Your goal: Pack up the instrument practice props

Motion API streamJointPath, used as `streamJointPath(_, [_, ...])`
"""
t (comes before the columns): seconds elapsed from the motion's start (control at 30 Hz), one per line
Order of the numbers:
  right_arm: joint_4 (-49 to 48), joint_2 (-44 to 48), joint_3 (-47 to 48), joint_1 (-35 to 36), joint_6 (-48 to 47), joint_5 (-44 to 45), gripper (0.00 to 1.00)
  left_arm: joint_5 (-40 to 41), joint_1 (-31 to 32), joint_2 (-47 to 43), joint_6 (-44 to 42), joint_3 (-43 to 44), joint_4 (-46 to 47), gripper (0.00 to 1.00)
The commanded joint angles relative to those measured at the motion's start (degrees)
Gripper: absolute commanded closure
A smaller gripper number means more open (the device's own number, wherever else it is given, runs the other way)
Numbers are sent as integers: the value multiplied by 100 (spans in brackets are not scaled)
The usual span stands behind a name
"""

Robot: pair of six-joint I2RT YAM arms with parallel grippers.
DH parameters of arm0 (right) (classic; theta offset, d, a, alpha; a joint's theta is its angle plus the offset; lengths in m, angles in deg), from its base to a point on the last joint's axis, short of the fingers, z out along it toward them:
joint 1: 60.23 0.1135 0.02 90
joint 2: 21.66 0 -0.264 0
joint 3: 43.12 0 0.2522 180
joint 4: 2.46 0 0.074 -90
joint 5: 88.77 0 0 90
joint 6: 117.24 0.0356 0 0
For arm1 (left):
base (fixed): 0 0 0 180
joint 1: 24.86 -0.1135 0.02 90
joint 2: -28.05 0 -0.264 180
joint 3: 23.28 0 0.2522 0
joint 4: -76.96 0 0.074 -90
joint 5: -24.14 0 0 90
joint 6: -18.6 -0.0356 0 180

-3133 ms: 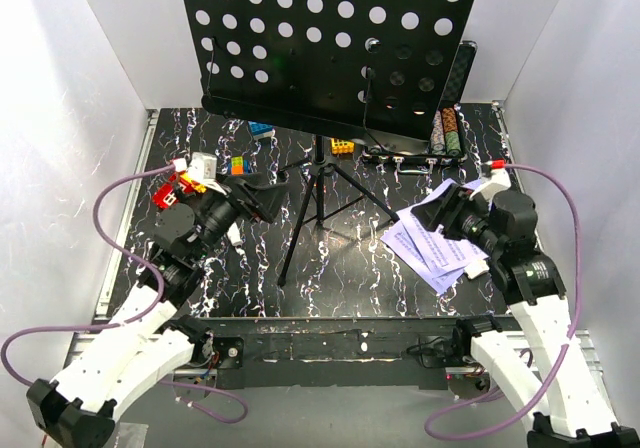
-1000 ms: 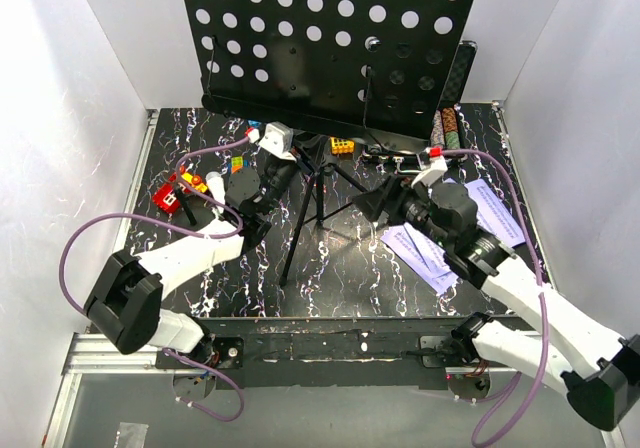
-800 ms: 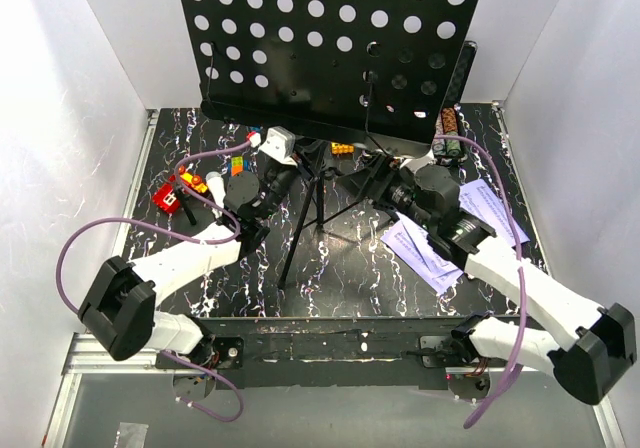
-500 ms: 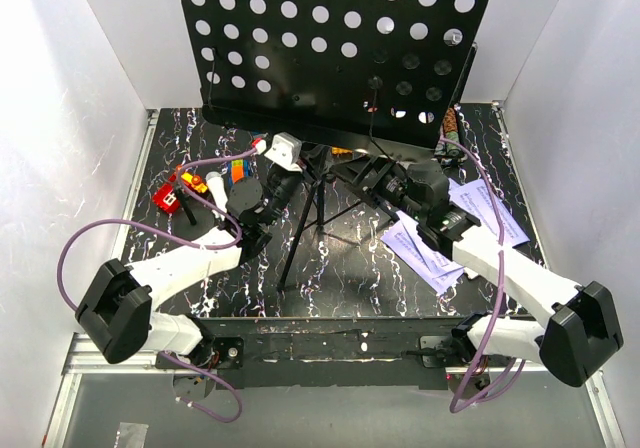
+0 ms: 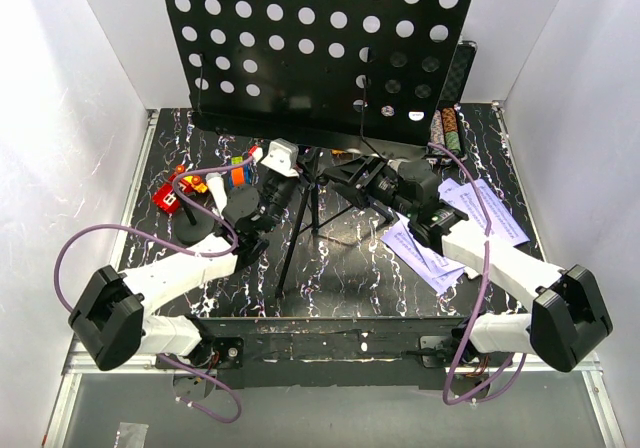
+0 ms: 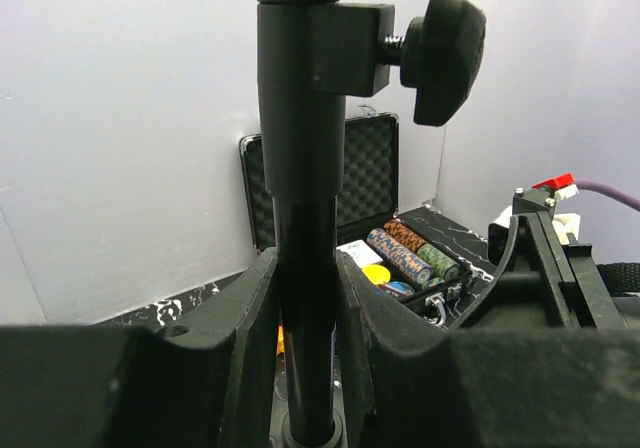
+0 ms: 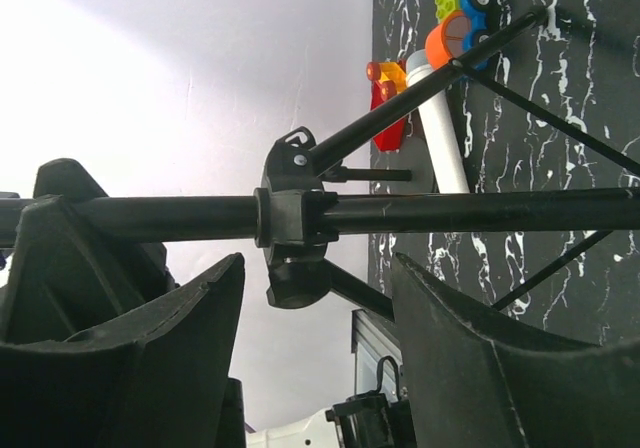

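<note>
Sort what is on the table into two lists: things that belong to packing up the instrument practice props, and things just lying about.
Belongs to the job:
music stand
sheet-music pages
microphone

Just lying about:
poker chip case
toy blocks

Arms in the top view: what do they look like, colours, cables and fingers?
Both the left arm and right arm have white shell links with chunky black joints. A purple cable loops loosely along each, ending in a red plug. The fingers are matte black, angular and tapering.
</note>
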Motion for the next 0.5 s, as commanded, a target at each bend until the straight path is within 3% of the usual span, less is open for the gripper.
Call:
streamJointPath(0.0, [-474,-155,125,36,171,-156,34,260,38,-301,-270,-98,-138,100])
streamJointPath(0.47, [-746,-516,345,309,207,-209,48,717,38,-494,-428,-221,-243,100])
